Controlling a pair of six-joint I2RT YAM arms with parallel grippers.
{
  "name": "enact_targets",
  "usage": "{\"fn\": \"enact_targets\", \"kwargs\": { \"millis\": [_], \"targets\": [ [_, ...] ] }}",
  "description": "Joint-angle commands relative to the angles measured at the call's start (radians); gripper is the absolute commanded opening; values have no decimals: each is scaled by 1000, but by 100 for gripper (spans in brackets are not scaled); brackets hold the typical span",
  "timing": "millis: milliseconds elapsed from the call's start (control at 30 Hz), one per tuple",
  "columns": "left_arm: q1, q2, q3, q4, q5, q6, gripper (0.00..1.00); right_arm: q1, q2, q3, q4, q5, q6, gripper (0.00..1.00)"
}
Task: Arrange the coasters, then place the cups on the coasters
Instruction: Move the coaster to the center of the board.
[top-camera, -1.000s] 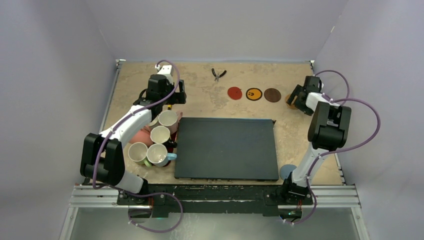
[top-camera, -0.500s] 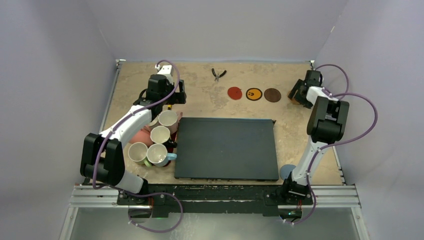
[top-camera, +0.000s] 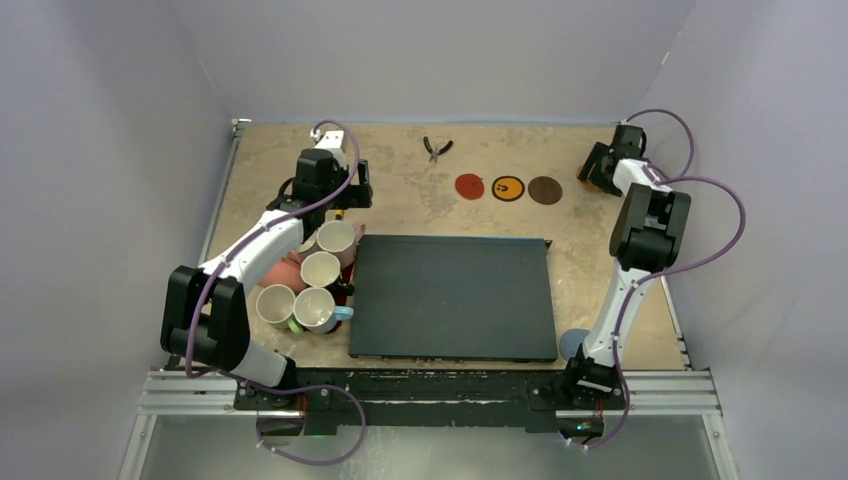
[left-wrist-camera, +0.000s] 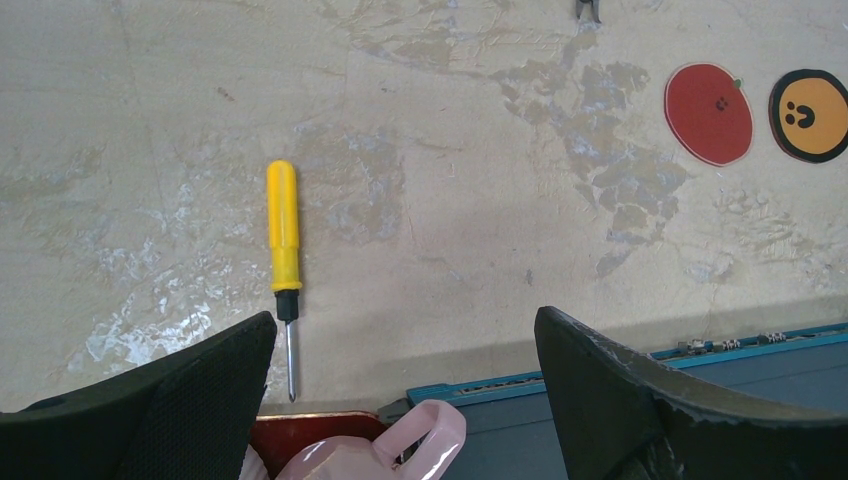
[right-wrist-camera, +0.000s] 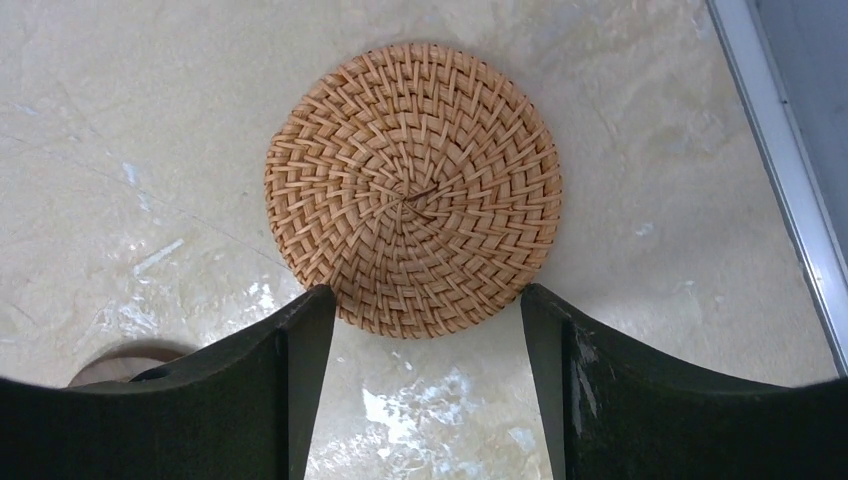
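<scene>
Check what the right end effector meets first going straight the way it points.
The woven coaster, flat on the table, dead ahead of the right end effector, whose part-shut fingers frame its near edge. How far off it is, if at all, I can't tell.

Pale lavender walls (top-camera: 440, 50) close in the table (top-camera: 400, 195) on left, far and right. Tabletop mottled beige, worn pale in patches. Metal rail (top-camera: 680, 392) along near edge. Light soft, even.
</scene>
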Motion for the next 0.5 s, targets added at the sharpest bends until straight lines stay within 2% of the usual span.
{"fn": "enact_targets", "kwargs": {
  "millis": [0,267,467],
  "targets": [
    [-7,10,19,37,-5,8,96,42,66,31,-74,-98,-35,71],
    [-6,15,20,37,-7,8,96,103,152,154,-111,-99,-33,71],
    [-6,15,21,35,-9,8,96,133,176,187,-114,-129,-44,71]
  ]
}}
